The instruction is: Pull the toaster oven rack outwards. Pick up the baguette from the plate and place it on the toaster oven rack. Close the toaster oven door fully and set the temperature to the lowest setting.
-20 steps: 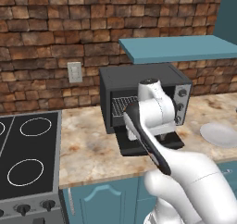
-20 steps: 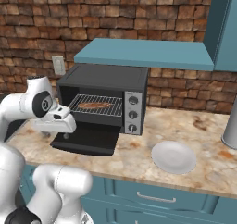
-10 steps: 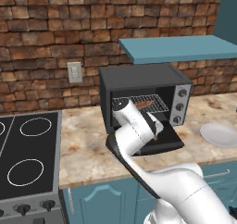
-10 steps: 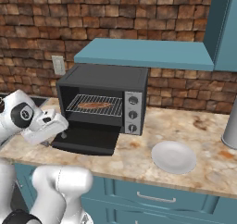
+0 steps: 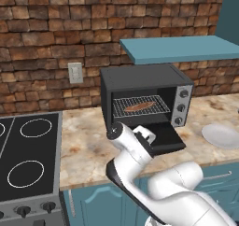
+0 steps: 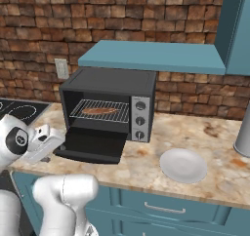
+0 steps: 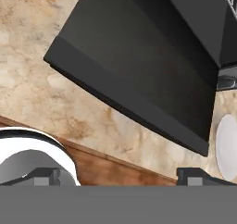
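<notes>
The dark grey toaster oven stands on the counter with its door dropped flat. In its cavity the wire rack carries the reddish-brown baguette. The white plate lies bare to the oven's right. My gripper is open with nothing between its fingertips. It hovers over the counter's front edge, just off the door's front left corner. The white hand is higher than the door.
Three small knobs line the oven's right panel. A black stovetop lies to the left. A teal shelf hangs over the oven. A metal cylinder stands at the far right.
The arm has swung down and back from in front of the oven cavity to the door's front left corner. The gripper stayed open. The baguette has not moved on the rack.
</notes>
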### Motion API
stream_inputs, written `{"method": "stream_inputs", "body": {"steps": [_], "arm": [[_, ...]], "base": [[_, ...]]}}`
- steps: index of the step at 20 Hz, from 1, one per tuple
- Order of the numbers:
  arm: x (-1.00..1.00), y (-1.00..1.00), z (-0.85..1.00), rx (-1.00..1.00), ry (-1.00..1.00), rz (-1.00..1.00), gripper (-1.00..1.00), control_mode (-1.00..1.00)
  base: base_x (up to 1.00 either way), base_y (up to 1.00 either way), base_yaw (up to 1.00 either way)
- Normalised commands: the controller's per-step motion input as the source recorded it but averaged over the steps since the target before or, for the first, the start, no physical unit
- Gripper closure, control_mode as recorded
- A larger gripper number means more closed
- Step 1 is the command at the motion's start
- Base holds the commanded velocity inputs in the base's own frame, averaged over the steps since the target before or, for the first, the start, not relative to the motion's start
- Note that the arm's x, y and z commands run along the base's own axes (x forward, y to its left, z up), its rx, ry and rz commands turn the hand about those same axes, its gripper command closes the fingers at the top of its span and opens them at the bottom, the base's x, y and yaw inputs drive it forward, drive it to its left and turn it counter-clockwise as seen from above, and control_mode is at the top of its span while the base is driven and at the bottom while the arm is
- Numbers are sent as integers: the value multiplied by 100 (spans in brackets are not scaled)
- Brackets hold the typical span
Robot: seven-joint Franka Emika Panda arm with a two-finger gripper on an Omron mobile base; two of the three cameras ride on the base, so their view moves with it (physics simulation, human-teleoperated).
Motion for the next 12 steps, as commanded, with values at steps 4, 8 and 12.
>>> {"method": "stream_inputs", "body": {"steps": [4, 8, 12], "arm": [[48, 36, -22, -5, -2, 5, -100, -100], [46, 19, -27, -11, 0, 0, -100, -100], [38, 11, -32, -13, 0, 0, -100, -100]], "base": [[0, 0, 0], [0, 0, 0], [0, 0, 0]]}}
